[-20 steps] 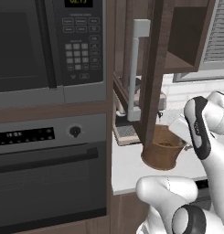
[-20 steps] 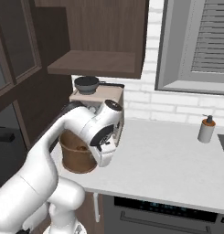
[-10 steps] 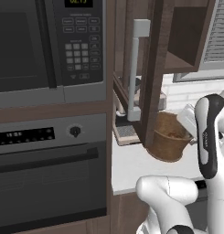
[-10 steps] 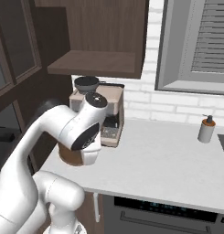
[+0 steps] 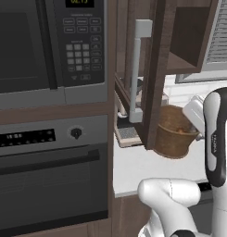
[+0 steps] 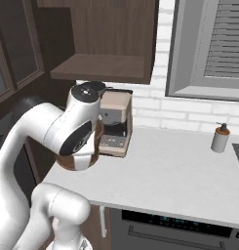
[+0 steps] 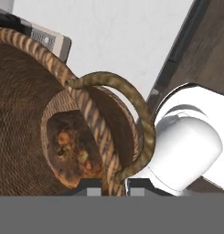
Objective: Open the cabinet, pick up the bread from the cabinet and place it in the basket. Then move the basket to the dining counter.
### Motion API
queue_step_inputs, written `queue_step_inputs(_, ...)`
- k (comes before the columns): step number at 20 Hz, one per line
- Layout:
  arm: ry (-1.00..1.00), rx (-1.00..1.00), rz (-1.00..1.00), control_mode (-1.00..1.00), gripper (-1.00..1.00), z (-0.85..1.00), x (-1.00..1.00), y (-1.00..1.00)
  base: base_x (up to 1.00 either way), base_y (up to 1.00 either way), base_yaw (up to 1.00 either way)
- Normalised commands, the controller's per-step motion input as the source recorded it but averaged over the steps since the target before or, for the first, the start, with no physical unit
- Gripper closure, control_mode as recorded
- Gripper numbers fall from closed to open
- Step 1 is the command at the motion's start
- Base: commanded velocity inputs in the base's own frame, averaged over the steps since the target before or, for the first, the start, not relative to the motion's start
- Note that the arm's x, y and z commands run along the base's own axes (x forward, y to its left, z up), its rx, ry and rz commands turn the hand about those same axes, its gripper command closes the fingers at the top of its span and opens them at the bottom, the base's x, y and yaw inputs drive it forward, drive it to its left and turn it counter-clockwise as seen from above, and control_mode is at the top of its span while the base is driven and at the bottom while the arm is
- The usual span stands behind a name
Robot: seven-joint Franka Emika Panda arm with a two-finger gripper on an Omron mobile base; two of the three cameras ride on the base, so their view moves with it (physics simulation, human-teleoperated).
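One basket (image 7: 35, 119) takes up most of the hand view, woven brown, with the bread (image 7: 70, 153) lying in its bottom as a golden-brown lump. The hand (image 7: 114, 185) is clenched on the basket's rim, one dark fingertip (image 7: 93, 186) inside the wall and the other outside it, right where the thin looped handle (image 7: 131, 105) meets the rim.

From the left base view the basket (image 5: 173, 132) appears just past the open cabinet door (image 5: 154, 69), near the left end of the white surface (image 5: 147, 169), with a bit of the bread (image 5: 179, 131) showing orange inside. Whether its base touches the surface or hangs just above it I cannot tell. The door's grey bar handle (image 5: 135, 69) stands vertical.

In the right base view the arm's white body covers most of the basket (image 6: 72, 163); behind it a coffee machine (image 6: 115, 122) stands at the back of the surface, against the brick wall. A soap dispenser (image 6: 220, 138) stands well apart toward the right end. The microwave (image 5: 50, 46) sits above the oven (image 5: 50, 171).
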Motion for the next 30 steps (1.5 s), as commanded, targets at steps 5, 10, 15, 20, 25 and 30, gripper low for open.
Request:
queue_step_inputs(5, 0.00, -0.01, 0.00, -1.00, 1.00, 0.32, -0.18, 0.13, 0.00, 0.00, 0.00)
queue_step_inputs(10, 0.02, -0.07, 0.00, -1.00, 1.00, -0.01, -0.01, 0.04, 0.00, 0.00, 0.00)
queue_step_inputs(15, 0.00, -0.03, 0.00, -1.00, 1.00, -0.03, 0.00, 0.00, 0.00, 0.00, 0.00)
queue_step_inputs(20, 0.00, 0.00, 0.01, -1.00, 1.00, 0.00, 0.00, 0.00, 0.00, 0.00, 0.00)
queue_step_inputs(25, 0.00, 0.00, 0.00, -1.00, 1.00, 0.00, 0.00, 0.00, 0.00, 0.00, 0.00)
queue_step_inputs(30, 0.00, 0.00, 0.00, -1.00, 1.00, 0.00, 0.00, 0.00, 0.00, 0.00, 0.00)
